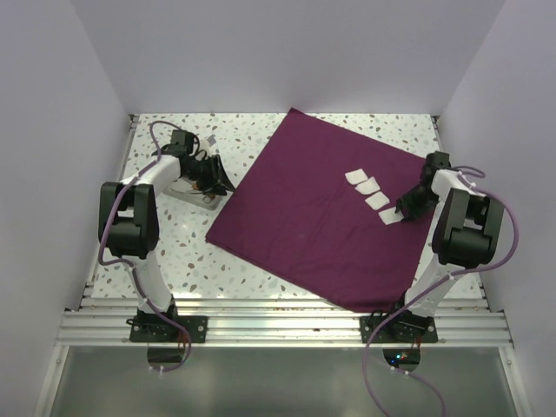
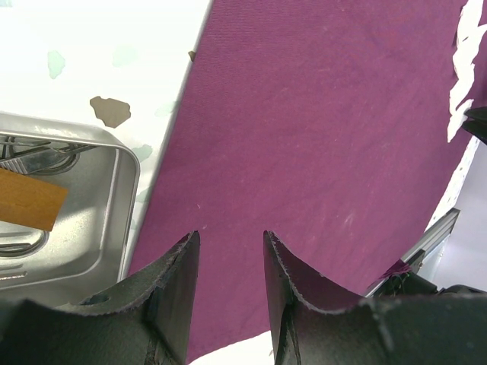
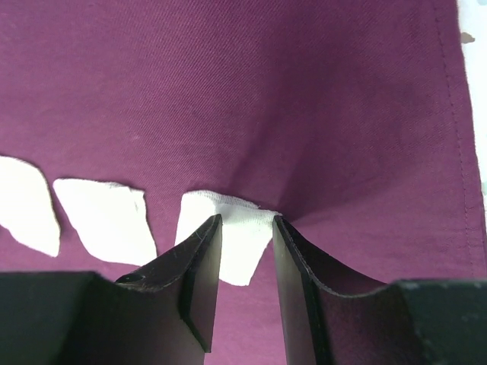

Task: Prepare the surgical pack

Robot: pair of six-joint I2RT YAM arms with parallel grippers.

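The plum-purple cloth lies spread flat as a diamond on the speckled table. Several white gauze squares sit in a row on its right part. My right gripper is low over the nearest-right gauze. The right gripper is open, its fingers straddling that square and touching the cloth, which puckers there. A small shiny metal tray with instruments stands left of the cloth. My left gripper hovers beside it. The left gripper is open and empty over the cloth's left edge.
Inside the tray a brown flat strip lies across the ring-handled instruments. White walls close the table at the back and both sides. An aluminium rail runs along the near edge, and the cloth's near corner reaches it.
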